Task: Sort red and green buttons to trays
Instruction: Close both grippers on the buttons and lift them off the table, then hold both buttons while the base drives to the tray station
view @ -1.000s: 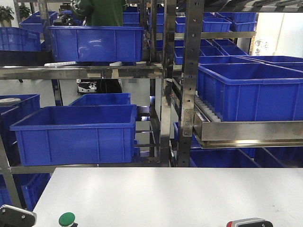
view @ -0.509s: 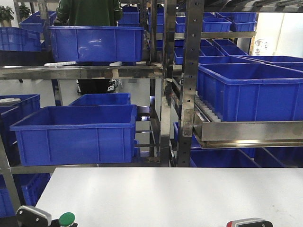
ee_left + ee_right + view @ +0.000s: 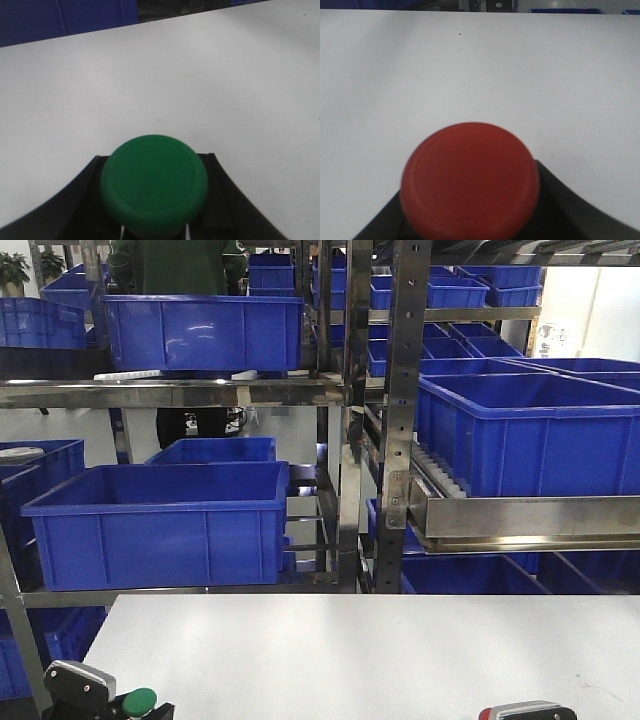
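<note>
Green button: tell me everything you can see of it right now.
The green button has a round, slightly domed cap of smooth green plastic with a faint rim, and a dark body shows just beneath it. It faces cap up, near the front left corner of the white table in the front view. Dark fingers of the left gripper flank it on both sides. Whether they touch its body is hidden under the cap.
</note>
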Controlling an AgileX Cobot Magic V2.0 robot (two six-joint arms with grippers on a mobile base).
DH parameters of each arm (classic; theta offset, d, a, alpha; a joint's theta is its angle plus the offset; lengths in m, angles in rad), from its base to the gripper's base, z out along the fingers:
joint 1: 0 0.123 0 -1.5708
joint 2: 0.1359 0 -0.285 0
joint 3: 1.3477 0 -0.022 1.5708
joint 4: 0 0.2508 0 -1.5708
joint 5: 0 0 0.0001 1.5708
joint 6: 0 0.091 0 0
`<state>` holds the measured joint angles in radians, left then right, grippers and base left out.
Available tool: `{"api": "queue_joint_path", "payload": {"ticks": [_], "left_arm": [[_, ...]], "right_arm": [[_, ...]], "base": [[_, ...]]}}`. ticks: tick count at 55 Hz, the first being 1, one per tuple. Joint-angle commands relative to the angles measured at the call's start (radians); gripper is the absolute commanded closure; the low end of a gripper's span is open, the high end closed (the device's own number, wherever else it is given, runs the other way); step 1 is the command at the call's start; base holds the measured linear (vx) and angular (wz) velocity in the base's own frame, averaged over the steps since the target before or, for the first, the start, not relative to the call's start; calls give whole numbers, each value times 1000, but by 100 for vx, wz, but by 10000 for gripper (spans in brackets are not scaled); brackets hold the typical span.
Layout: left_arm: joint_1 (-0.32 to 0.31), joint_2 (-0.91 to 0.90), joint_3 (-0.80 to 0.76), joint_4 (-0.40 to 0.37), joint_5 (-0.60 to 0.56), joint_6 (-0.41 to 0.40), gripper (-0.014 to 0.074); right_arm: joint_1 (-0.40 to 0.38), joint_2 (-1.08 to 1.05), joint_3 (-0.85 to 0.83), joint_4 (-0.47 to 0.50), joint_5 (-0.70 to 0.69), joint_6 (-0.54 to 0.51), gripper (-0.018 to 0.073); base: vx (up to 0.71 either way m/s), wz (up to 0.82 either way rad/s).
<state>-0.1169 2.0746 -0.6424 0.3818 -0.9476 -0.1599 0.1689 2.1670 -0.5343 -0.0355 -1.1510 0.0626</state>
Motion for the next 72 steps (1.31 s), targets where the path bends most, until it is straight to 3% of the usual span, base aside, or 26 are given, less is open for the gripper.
{"api": "queue_joint_path", "payload": {"ticks": [1, 11, 20, 29, 33, 40, 47, 59, 72], "left_arm": [[-3, -119, -2, 14, -1, -40, 602], [-3, -383, -3, 14, 264, -47, 599], [-3, -630, -3, 35, 480, -78, 599], [-3, -848, -2, 93, 707, -194, 599], [-3, -927, 3, 93, 795, -209, 599], [-3, -1075, 89, 91, 816, -213, 599], [-3, -1211, 200, 88, 813, -246, 599], [-3, -1351, 278, 85, 819, -255, 599], [-3, -1368, 277, 85, 830, -255, 599]], "right_arm": [[-2, -56, -12, -12, -165, -1, 557], [-2, -225, -9, -64, 25, -1, 557], [1, -520, -9, -129, 340, 21, 557], [1, -848, -9, -268, 663, 210, 557], [1, -978, -9, -330, 811, 284, 557], [1, -1182, -9, -409, 1007, 370, 557], [1, -1317, -9, -431, 1117, 380, 557], [1, -1377, -9, -431, 1139, 379, 557], [1, -1374, -9, -431, 1139, 379, 557]], "base": [[0, 0], [0, 0], [0, 0], [0, 0], [0, 0], [0, 0], [0, 0], [0, 0], [0, 0]]}}
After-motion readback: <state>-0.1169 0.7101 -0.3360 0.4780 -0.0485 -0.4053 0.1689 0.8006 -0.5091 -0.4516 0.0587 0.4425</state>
